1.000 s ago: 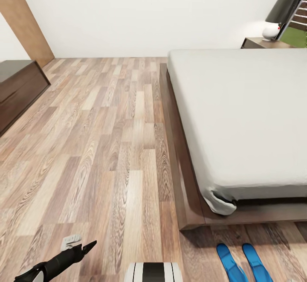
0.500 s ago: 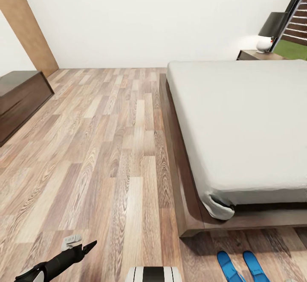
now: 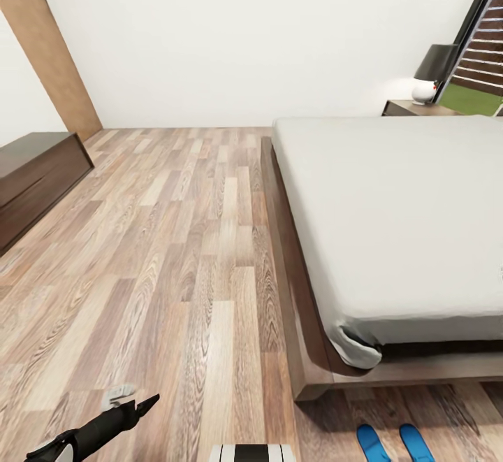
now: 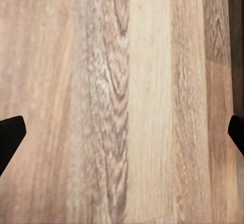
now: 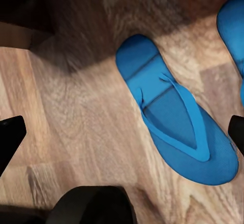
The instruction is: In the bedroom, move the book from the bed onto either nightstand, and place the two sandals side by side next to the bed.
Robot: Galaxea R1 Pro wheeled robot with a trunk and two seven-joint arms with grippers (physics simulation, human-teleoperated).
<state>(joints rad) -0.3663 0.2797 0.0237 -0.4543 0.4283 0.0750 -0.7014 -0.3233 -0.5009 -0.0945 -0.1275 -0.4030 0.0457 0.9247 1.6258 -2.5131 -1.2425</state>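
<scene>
Two sandals (image 3: 392, 443) are lying side by side on the wood floor (image 3: 175, 252) just past the foot corner of the bed (image 3: 391, 217), and they are sliding toward the lower edge of the head view compared with a second ago; the wall, the far nightstand (image 3: 409, 107) with its lamp (image 3: 429, 74) and the window strip are all sitting lower in the picture too, so the camera is tilting up or the robot is backing off, not the sandals moving. In the right wrist view one sandal (image 5: 175, 132) is lying flat with its strap up and the edge of its mate (image 5: 233, 23) is just beside it, apart, not touching; the right hand (image 5: 122, 142) is hanging over them with its fingers spread wide apart and holding nothing. Left hand (image 4: 122, 135) is likewise spread apart over bare planks, empty; in the head view the left arm (image 3: 91, 430) is reaching low over the floor. Sandal part is probably already done, judging by how they are lying paired next to the bed frame. Mattress is looking bare as far as it shows, no book on the visible part, so it is either placed already or out of view; cannot tell which. Dark low cabinet (image 3: 35, 175) is standing against the left wall.
</scene>
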